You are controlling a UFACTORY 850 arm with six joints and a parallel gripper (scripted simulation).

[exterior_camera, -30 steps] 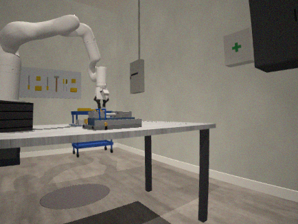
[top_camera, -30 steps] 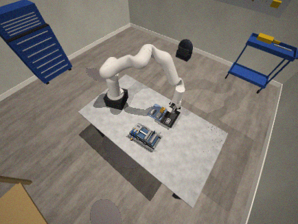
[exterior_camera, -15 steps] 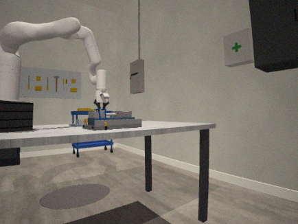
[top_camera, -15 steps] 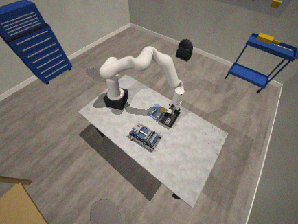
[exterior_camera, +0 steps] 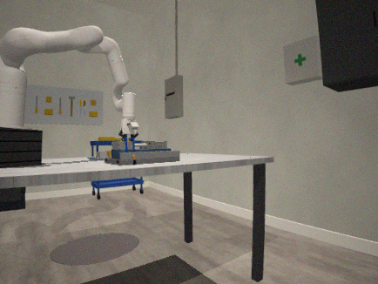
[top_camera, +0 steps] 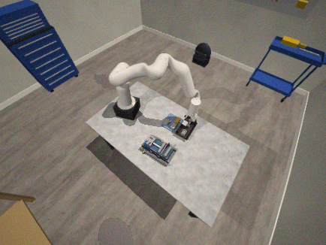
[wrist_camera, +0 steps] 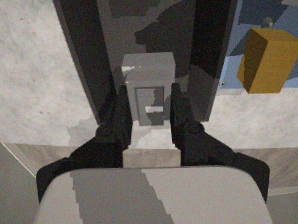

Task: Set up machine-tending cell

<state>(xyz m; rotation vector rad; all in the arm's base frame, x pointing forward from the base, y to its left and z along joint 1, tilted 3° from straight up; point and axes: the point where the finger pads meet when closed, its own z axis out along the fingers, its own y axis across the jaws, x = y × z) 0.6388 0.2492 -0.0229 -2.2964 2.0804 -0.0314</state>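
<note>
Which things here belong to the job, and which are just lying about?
Job: gripper, shut on a grey part; outfeed tray; infeed plate; brass blank; vise.
Lying about: tool chest; blue cart; first-aid box.
</note>
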